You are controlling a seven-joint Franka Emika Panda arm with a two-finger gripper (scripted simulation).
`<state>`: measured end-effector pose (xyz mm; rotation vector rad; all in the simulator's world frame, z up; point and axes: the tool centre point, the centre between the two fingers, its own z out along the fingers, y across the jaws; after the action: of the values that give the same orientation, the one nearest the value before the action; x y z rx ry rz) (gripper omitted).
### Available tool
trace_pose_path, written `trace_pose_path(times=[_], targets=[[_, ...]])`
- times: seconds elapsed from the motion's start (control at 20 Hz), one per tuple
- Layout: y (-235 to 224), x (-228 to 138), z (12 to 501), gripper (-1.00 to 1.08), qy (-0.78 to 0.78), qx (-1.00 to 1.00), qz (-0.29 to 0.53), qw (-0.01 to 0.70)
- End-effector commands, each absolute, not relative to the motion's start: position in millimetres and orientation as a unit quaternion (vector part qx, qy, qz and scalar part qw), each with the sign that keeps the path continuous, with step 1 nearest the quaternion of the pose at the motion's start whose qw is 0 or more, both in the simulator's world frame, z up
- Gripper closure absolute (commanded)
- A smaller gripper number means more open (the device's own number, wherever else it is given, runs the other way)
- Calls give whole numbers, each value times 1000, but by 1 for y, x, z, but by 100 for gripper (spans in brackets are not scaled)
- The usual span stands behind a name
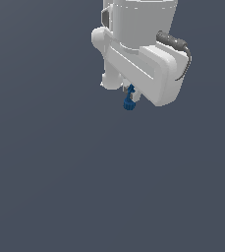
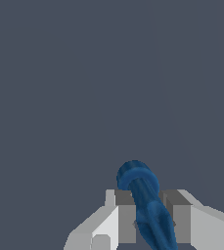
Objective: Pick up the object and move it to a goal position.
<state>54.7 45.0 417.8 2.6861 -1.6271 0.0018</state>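
The object [image 1: 129, 100] is a tiny dark blue item, a thin stem ending in a ribbed round knob. It hangs knob-down from under the white gripper [image 1: 129, 91] near the top of the exterior view. In the wrist view the object [image 2: 145, 200] runs between the two grey fingers [image 2: 126, 215], which press on its stem from both sides, with the knob poking out past the fingertips. The gripper [image 2: 148, 211] is shut on the object. The upper part of the stem is hidden behind the gripper body.
A plain dark grey surface [image 1: 84, 187] fills the rest of both views. The white arm with a black cable [image 1: 175, 44] reaches in from the top of the exterior view.
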Motion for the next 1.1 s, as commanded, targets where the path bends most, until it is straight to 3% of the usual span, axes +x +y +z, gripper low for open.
trace_pose_path(times=[0.0,1.05], targets=[[48,58,431,108,-518,855,0,1],[62,76,484,108,-518,856,0,0]])
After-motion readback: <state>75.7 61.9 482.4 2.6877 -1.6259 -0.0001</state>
